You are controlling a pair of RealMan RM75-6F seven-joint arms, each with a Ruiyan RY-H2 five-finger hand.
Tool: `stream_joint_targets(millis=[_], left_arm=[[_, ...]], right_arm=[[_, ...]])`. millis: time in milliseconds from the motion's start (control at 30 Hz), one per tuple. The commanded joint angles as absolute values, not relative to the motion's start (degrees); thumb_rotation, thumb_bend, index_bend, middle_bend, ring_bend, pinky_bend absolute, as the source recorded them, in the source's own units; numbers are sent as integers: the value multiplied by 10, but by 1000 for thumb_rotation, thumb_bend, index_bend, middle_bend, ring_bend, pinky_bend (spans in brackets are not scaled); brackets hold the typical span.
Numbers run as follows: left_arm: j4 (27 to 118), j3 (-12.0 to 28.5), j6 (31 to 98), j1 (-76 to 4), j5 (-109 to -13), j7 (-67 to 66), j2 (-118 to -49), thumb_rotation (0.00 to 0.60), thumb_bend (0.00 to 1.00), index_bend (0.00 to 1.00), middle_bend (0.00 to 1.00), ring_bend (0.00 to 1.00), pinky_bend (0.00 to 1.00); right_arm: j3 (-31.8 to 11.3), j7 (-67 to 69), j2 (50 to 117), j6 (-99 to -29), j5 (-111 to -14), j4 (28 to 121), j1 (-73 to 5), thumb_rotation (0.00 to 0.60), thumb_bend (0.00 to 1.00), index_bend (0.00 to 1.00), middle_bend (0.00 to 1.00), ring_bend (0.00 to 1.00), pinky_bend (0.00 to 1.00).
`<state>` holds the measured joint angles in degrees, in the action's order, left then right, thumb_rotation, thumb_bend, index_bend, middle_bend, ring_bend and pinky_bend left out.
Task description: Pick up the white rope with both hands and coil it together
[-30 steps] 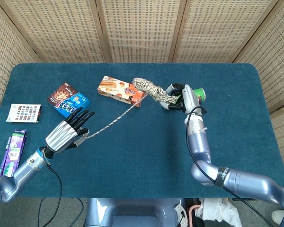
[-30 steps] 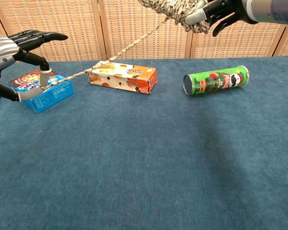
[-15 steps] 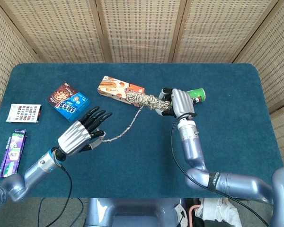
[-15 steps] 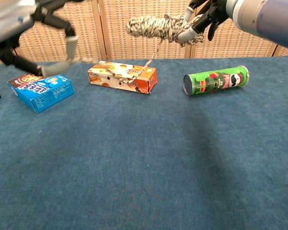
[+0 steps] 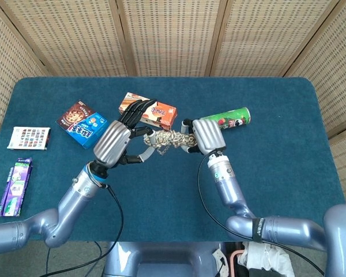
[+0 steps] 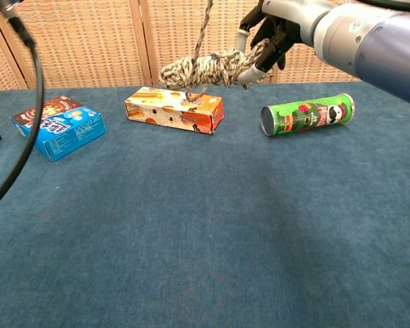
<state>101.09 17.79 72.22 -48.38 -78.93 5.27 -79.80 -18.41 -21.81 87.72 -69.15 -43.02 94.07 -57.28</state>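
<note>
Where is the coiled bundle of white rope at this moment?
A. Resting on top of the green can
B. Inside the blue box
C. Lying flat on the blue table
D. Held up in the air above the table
D: in the chest view the right hand grips one end of the rope bundle, which hangs clear above the table and the orange box.

An orange box (image 6: 175,109), blue box (image 6: 57,127) and green can (image 6: 306,115) lie on the table (image 6: 212,239).
</note>
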Motion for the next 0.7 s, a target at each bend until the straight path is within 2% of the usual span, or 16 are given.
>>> stream_joint_targets(millis=[33,133,333,700], left_arm=[[1014,210,712,-499,-748,50,-824,600,584,874,0,0,0],[1004,230,702,-508,-710,49,-842,600,584,874,0,0,0],[966,245,685,-524,-669,36,-869,600,584,874,0,0,0],[861,240,663,-523,-658,65,-893,600,587,874,0,0,0]], right_arm=[[-176,-215,870,-675,-449,946,-567,600,627,730,772,568,603],[-171,-196,861,-649,-470,954,-560,600,627,730,772,568,603],[-165,-135,838,-593,-523,970,-549,600,626,730,772,568,603],[-182,23,797,-523,-608,1003,-525,600,624,730,772,568,592]])
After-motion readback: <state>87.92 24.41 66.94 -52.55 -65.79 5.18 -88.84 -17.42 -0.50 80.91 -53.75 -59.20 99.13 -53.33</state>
